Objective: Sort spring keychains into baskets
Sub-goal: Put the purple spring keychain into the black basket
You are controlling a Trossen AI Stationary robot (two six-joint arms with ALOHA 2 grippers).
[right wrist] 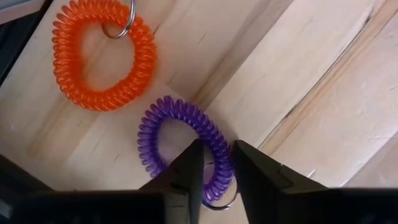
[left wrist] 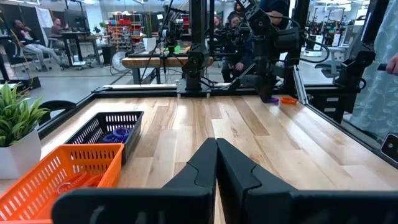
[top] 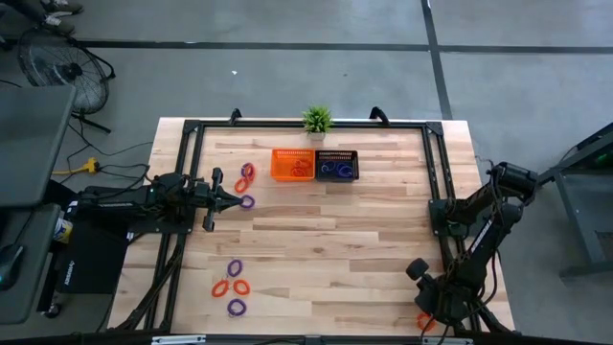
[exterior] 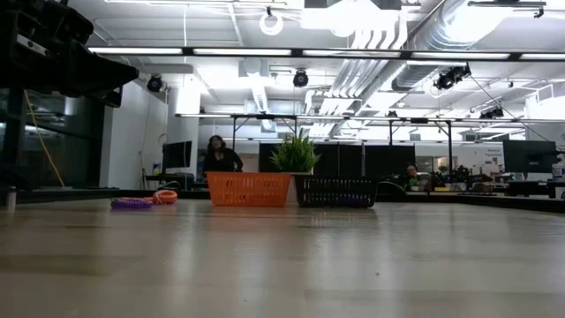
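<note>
My right gripper (right wrist: 217,171) is at the table's near right corner (top: 426,321), pointing down and shut on a purple spring keychain (right wrist: 180,140). An orange-red keychain (right wrist: 102,56) lies flat beside the purple one. My left gripper (left wrist: 216,163) is shut and empty, held above the table's left side (top: 239,199), pointing right. The orange basket (top: 292,165) and the black basket (top: 337,165) stand side by side at the far middle, each with keychains inside. Loose keychains lie near the left gripper (top: 246,177) and at the near left (top: 233,286). My right gripper pinches one stretch of the purple keychain's coil (right wrist: 219,149) between its two fingers, on the side near its metal ring. The fingers come from above, one inside the loop and one outside. The rest of the loop lies flat on the table.
A small green potted plant (top: 317,120) stands behind the baskets at the far edge. A dark metal frame (top: 187,192) runs round the table top. People sit in the room beyond the table (exterior: 221,157).
</note>
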